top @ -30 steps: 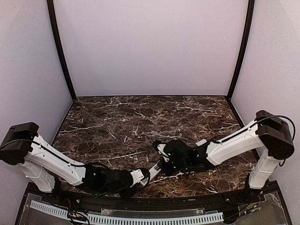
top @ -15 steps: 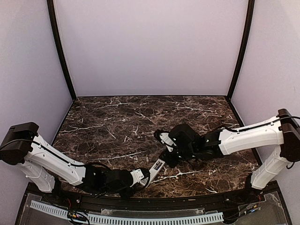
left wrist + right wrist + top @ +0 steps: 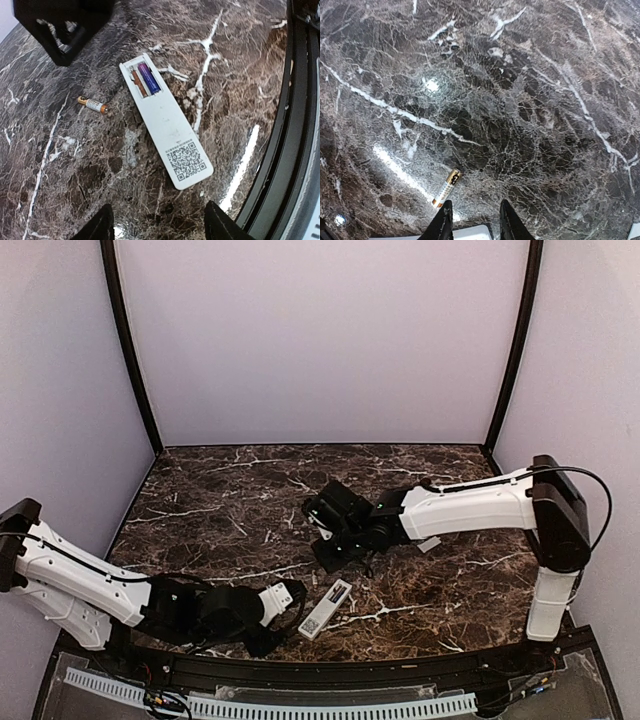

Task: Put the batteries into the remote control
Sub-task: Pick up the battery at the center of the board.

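1. Marble tabletop (image 3: 220,490): left pincer (image 3: 157,225) spread, empty; remote control (image 3: 165,122) lies back-up just ahead, beside the front rail (image 3: 295,100).
2. Seated battery (image 3: 148,77) in its recess; loose battery (image 3: 92,104) left of it.
3. Right pincer (image 3: 474,222) parted, empty, loose battery just ahead, bare marble beyond.

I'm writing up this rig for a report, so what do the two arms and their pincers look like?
The left arm and right arm have white tubular links with black joint housings. A thin black cable loops off the right arm. The left pincer and right pincer have plain black fingers.
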`<state>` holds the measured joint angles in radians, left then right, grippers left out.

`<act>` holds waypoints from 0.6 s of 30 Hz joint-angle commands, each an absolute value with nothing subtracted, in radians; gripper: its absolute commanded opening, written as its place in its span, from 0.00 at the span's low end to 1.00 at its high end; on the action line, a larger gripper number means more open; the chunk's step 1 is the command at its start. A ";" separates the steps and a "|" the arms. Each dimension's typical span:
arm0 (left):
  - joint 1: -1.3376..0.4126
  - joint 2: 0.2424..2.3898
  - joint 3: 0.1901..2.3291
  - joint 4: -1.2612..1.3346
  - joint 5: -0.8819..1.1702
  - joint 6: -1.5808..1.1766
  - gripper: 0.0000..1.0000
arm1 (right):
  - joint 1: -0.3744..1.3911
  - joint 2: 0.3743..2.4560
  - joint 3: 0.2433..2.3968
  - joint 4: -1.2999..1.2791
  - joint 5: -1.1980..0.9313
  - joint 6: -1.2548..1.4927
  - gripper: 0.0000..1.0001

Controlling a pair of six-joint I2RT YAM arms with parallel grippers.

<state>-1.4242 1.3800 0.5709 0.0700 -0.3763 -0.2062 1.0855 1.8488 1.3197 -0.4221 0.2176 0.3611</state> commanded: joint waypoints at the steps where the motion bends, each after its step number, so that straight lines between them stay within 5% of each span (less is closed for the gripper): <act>1: -1.428 1.287 0.543 -0.007 -0.422 -0.256 0.65 | 1.081 1.959 1.409 -0.525 0.170 0.420 0.30; 8: -1.428 1.161 0.493 -0.022 -0.484 -0.300 0.75 | 1.089 2.024 1.439 -0.492 0.085 0.454 0.45; 18: -1.428 1.202 0.511 -0.064 -0.574 -0.341 0.83 | 1.118 2.098 1.484 -0.512 0.080 0.466 0.47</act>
<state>-1.4242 1.1816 0.5076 -0.0109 -0.5312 -0.3115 1.0981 2.0602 1.4517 -0.4976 0.0883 0.4507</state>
